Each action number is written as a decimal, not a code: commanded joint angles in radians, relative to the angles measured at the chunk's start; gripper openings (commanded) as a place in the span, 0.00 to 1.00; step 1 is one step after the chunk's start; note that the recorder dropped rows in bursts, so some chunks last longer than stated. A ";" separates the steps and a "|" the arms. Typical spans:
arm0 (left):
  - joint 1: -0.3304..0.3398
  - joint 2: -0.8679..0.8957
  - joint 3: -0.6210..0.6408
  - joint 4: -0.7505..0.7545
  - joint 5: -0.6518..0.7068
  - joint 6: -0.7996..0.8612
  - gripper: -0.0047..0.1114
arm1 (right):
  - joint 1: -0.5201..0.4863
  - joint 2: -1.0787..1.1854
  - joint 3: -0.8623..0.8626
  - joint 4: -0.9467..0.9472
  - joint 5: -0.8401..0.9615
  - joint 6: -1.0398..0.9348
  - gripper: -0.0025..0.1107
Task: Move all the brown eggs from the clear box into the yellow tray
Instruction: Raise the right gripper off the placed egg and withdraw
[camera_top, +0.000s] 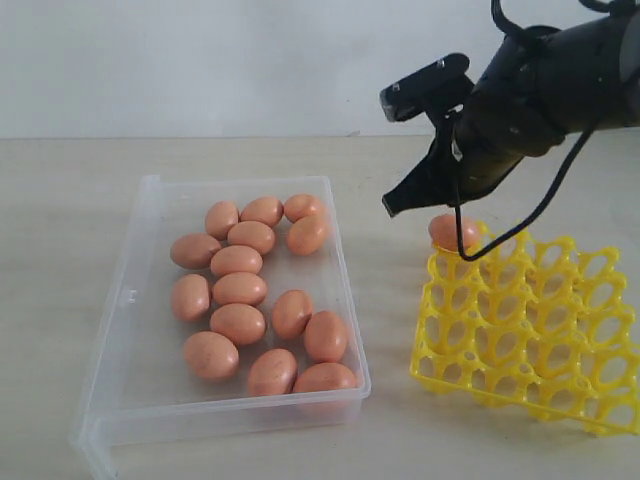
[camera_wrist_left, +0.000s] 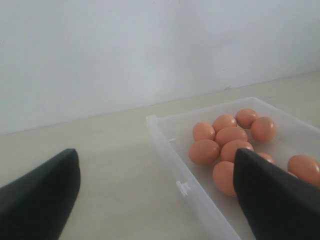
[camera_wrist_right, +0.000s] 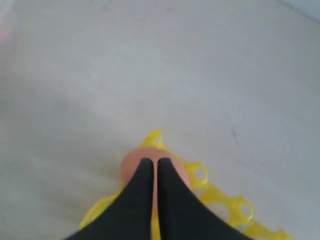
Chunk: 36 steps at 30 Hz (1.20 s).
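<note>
One pale desk (camera_top: 60, 200) logged as base. Located clear box (camera_top: 346, 290) just ahead of left gripper (camera_wrist_left: 155, 165), apart to one side of right gripper (camera_wrist_right: 154, 161). Located yellow tray (camera_top: 520, 330) directly below right gripper. Recorded left gripper as spread wide and empty, aimed toward the box; judged idle. Recorded right gripper as pressed together, pinching nothing, tips just above the tray's corner cup. Counted fifteen brown eggs (camera_top: 238, 323) loose in the box, clustered and touching; judged easiest to take from the cluster's edge. Counted one egg (camera_top: 453, 232) just past right gripper tips, seated in that corner cup; contact with tips not resolvable. Judged delivered; corner-first filling leaves remaining cups open to approach.
</note>
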 joint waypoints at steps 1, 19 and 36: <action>-0.002 -0.004 0.004 -0.007 -0.007 -0.008 0.71 | -0.002 -0.003 0.066 0.041 -0.030 -0.006 0.02; -0.002 -0.004 0.004 -0.007 -0.007 -0.008 0.71 | -0.005 0.020 0.074 -0.254 0.027 0.250 0.02; -0.002 -0.004 0.004 -0.007 -0.007 -0.008 0.71 | -0.029 0.049 0.074 -0.219 0.087 0.199 0.02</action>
